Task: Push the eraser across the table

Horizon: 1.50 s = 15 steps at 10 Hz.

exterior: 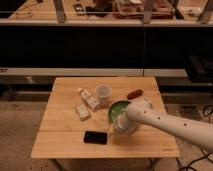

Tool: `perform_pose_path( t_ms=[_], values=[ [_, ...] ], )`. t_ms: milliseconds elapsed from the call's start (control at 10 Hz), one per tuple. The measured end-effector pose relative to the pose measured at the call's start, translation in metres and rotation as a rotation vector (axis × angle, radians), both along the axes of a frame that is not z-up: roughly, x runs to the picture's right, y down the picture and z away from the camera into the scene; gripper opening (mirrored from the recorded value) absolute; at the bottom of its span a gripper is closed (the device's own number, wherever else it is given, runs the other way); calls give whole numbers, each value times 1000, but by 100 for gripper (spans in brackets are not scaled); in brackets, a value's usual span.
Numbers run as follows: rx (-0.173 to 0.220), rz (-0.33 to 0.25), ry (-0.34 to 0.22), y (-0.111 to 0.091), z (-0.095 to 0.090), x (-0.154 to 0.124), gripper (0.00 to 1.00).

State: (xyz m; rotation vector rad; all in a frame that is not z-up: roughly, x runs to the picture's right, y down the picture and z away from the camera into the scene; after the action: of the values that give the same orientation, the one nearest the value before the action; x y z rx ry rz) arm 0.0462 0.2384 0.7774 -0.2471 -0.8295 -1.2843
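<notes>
The eraser (pixel 95 137) is a flat black block lying near the front edge of the light wooden table (pixel 60 125), left of centre. My gripper (pixel 115 131) is at the end of the white arm (pixel 165 124), which reaches in from the lower right. The gripper sits low over the table just right of the eraser, in front of the green bowl (pixel 119 107). I cannot tell whether it touches the eraser.
A white cup (pixel 103 92) stands behind the bowl. A whitish packet (pixel 90 100) and a pale yellowish block (pixel 82 112) lie left of the bowl. A reddish-brown object (pixel 134 93) lies at the back right. Dark shelving stands behind the table.
</notes>
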Motion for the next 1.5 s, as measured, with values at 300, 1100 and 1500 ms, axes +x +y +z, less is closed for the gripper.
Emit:
perform_pose_path(
  t_ms=[300, 1100, 1500],
  values=[
    [6, -14, 15, 3, 4, 5, 0],
    [-1, -12, 14, 33, 8, -17, 0],
    [10, -21, -21, 30, 5, -47, 0]
  ],
)
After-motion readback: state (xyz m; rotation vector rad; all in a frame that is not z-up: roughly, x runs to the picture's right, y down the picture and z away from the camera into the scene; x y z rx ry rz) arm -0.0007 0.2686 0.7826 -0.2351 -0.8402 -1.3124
